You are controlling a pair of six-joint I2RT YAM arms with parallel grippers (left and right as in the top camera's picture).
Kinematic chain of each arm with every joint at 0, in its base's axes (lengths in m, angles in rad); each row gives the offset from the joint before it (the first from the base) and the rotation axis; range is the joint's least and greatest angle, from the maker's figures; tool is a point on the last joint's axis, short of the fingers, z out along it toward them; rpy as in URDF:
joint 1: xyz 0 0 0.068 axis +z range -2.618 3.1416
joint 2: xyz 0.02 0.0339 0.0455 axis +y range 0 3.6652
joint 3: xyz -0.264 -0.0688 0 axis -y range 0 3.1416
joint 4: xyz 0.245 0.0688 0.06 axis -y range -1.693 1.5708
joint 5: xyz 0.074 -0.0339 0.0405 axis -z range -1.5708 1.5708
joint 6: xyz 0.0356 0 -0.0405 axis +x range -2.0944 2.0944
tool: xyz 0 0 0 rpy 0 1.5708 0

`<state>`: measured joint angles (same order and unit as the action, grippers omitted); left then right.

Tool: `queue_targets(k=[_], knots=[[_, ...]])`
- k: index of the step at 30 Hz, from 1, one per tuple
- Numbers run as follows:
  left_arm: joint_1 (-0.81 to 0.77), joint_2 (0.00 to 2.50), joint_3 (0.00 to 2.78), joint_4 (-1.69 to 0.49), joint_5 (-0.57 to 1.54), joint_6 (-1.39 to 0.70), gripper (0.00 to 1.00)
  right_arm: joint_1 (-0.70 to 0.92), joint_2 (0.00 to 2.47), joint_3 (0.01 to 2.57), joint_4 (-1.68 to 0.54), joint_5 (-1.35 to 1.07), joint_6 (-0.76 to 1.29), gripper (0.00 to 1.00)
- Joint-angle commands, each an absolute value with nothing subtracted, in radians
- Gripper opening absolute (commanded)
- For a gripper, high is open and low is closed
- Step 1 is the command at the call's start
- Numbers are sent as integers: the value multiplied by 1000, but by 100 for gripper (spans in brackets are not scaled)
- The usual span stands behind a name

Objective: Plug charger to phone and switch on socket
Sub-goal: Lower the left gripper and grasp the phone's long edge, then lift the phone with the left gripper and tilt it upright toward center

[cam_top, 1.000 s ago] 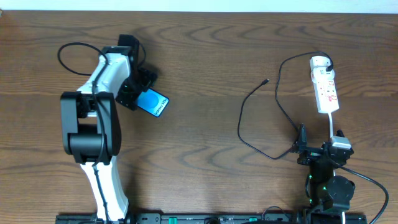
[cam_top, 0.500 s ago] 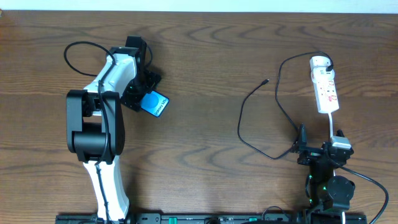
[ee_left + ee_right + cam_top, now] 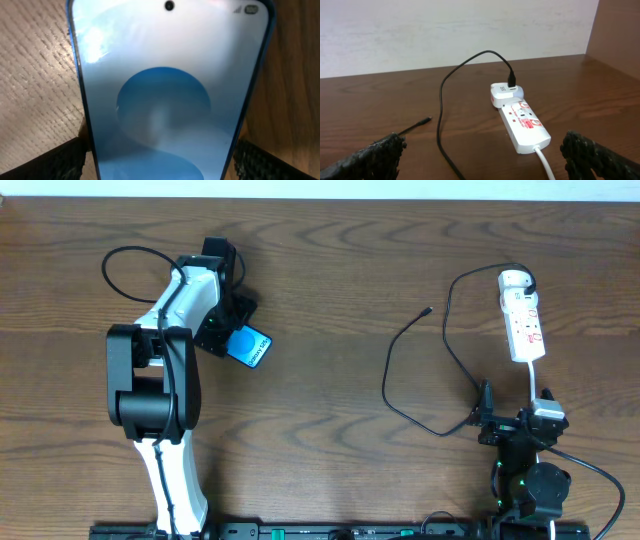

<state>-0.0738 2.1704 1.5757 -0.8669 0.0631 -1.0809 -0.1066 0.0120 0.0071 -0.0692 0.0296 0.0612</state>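
Nudged slightly rightward, our left gripper [image 3: 228, 332] starts closing around the phone [image 3: 250, 347] nearer the desk's left edge, seemingly ready to meet the charger [image 3: 386, 385] beside our spread right gripper [image 3: 515, 420].

The bench [image 3: 330, 300] is dark brown wood with a wavy grain, spreading beneath and ahead of the right pincer [image 3: 482, 165]. Past its far edge, straight ahead of that pincer, stands a pale off-white wall [image 3: 445, 30]. Ahead and to the pincer's right, a brown wooden side panel [image 3: 620, 30] rises from the bench. Beneath the left pincer [image 3: 160, 162] the same grain shows, paler on its left side.
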Motion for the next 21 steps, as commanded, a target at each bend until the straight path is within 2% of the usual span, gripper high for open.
queue_targets(k=[1,6,12,21], knots=[[-69,2204,1565,-880,6,-1087,81,-112,7,5,-72,27,74,99],[-69,2204,1565,-888,7,-1086,81,-112,7,5,-72,27,74,99],[-69,2203,1565,-918,9,-1082,66,-112,7,5,-72,27,74,99],[-69,2195,1568,-927,74,-1015,63,-112,7,5,-72,27,74,99]])
